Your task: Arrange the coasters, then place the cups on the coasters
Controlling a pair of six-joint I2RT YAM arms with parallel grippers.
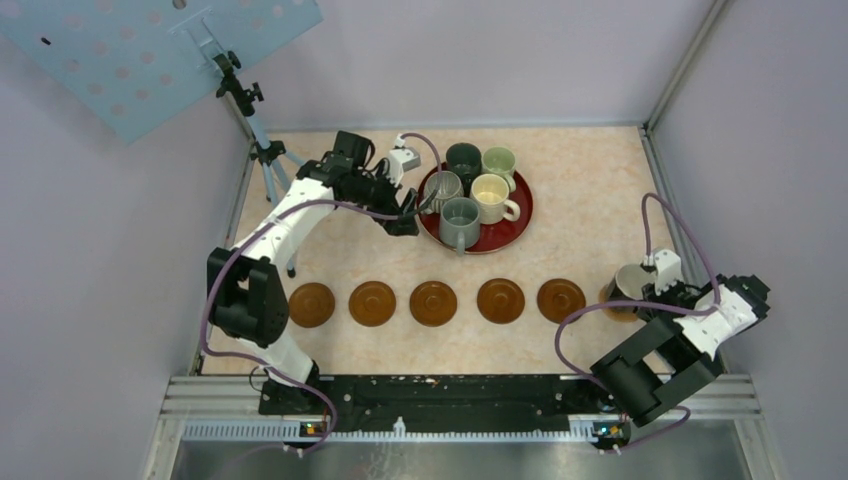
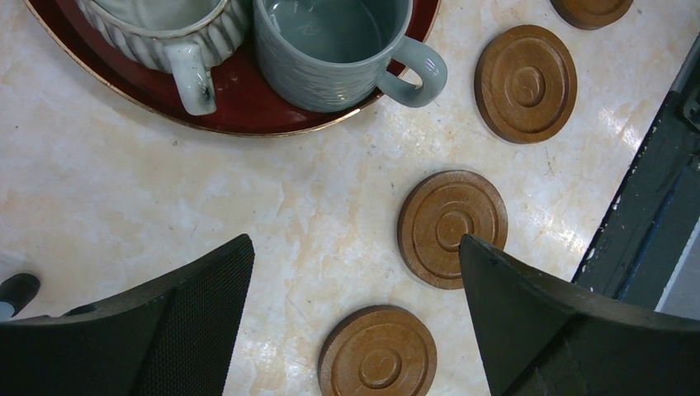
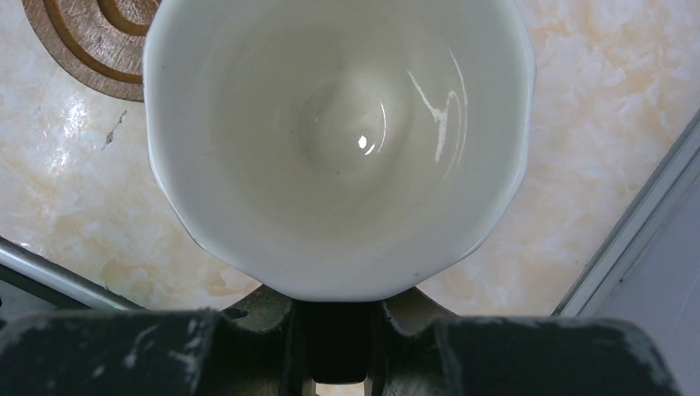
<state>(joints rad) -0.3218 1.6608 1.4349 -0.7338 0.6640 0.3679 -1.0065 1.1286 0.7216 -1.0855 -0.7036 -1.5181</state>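
Note:
Five brown coasters [image 1: 433, 302] lie in a row across the front of the table. The edge of another coaster [image 1: 612, 308] shows under an off-white cup [image 1: 630, 282] at the row's right end. My right gripper [image 1: 652, 290] is shut on this cup [image 3: 338, 140] from its near side; whether the cup rests on that coaster I cannot tell. A dark-red tray [image 1: 520, 225] holds the grey [image 1: 459, 220], ribbed grey [image 1: 443, 188], cream-yellow [image 1: 491, 195], pale green [image 1: 498, 160] and charcoal [image 1: 463, 158] cups. My left gripper [image 1: 408, 215] hangs open and holds nothing beside the tray's left rim, above bare table [image 2: 355, 247].
A tripod [image 1: 265, 160] carrying a blue perforated board [image 1: 150, 50] stands at the back left. Enclosure walls close the table on the sides. A metal rail [image 1: 450, 390] runs along the front edge. In the left wrist view the grey cup's handle [image 2: 417, 70] points toward a coaster [image 2: 526, 81].

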